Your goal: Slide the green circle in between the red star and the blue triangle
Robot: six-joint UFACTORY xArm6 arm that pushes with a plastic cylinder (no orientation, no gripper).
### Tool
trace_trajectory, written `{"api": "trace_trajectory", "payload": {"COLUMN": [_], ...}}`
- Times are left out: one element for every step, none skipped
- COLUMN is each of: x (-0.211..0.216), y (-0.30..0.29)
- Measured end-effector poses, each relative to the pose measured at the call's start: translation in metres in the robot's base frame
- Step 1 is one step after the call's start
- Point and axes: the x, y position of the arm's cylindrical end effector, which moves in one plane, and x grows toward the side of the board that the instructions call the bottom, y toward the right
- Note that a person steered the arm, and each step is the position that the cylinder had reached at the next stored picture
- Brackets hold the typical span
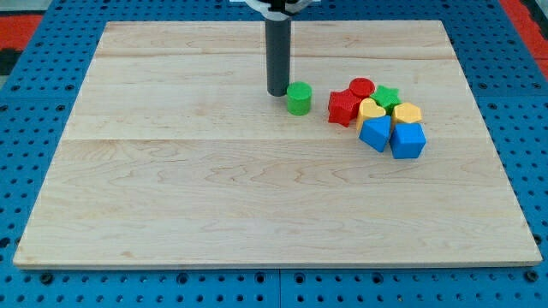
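Observation:
The green circle [298,98] stands on the wooden board, left of a cluster of blocks. My tip [277,92] is just to the view's left of the green circle, touching or nearly touching it. The red star [343,107] is the cluster's leftmost block, a short gap to the right of the green circle. The blue triangle [375,133] lies below and right of the red star, at the cluster's lower edge.
The cluster also holds a red circle [362,86], a green star [387,97], a yellow heart [372,109], a yellow block [408,113] and a blue block [408,141]. The wooden board [214,197] lies on a blue pegboard.

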Motion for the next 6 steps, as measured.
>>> {"api": "trace_trajectory", "payload": {"x": [0.024, 0.006, -0.017, 0.014, 0.037, 0.064], "y": [0.017, 0.019, 0.022, 0.018, 0.027, 0.053]}}
